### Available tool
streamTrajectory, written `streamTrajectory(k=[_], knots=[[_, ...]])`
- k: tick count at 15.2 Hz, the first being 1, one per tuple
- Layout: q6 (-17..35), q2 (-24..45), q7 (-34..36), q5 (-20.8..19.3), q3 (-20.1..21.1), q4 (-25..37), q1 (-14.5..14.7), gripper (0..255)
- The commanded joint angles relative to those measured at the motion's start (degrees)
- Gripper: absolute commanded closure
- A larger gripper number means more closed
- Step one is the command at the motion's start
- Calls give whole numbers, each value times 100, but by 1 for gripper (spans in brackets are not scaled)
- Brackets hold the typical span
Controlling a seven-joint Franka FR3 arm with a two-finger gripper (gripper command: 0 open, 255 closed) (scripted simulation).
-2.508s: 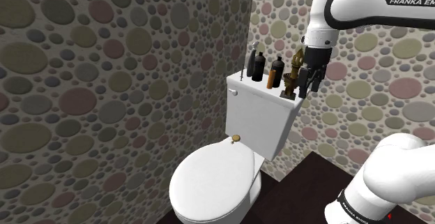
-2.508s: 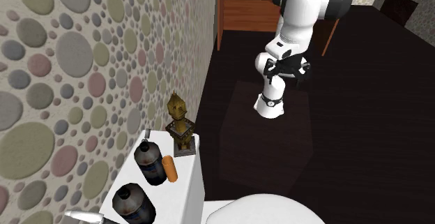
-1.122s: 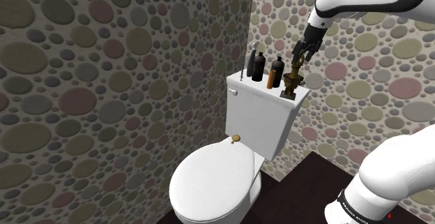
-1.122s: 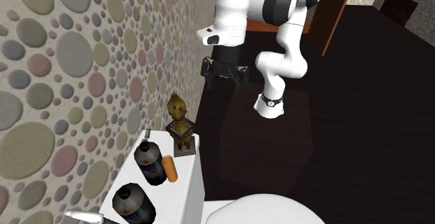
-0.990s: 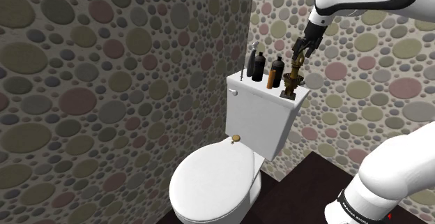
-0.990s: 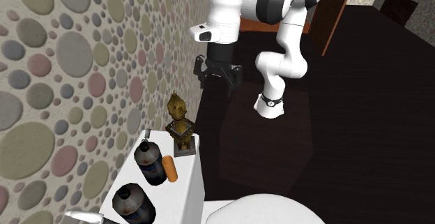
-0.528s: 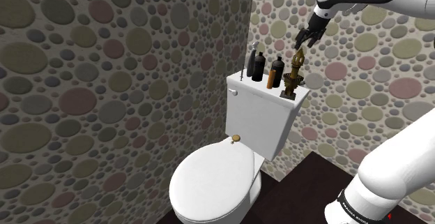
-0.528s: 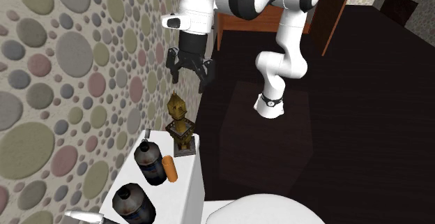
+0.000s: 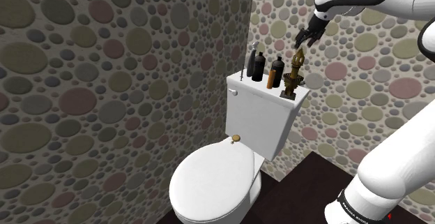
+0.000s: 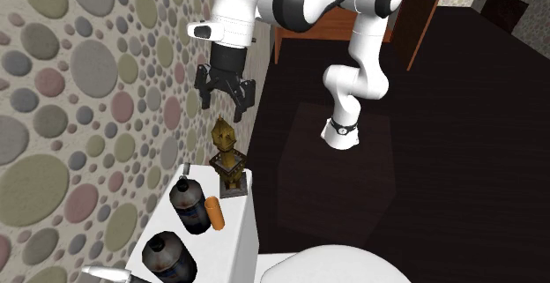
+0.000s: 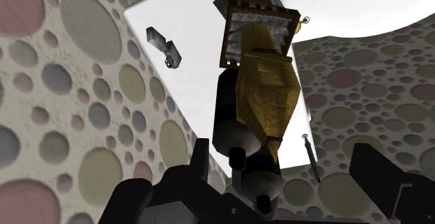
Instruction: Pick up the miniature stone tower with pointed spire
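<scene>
Swung in from over the floor, the fingers now hang wide apart over the tank, where in the shoulder view bottles stand left and the tower at the right end, below them; a straight, centred descent to straddle its body seems best.

— What does the miniature tower look like?
— Golden-brown, with a pointed spire on top, a dark crenellated stage lower down and a small square grey base.
— And where is it?
— Upright on the lid of the white toilet tank, at the lid's end toward the shoulder view's right.
</scene>
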Motion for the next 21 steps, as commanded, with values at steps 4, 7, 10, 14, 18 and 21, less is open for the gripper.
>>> streamTrajectory(k=[4,7,10,14,18,21], knots=[[274,-60,-22,-14,-3,-326,-9,0],[272,-57,-26,-12,-5,-322,-10,255],[275,-55,-25,-11,-5,-323,-10,255],[274,-60,-22,-14,-3,-326,-9,255],[-39,-12,-7,-2,-5,31,-4,255],[-277,39,-1,14,-11,317,-1,255]])
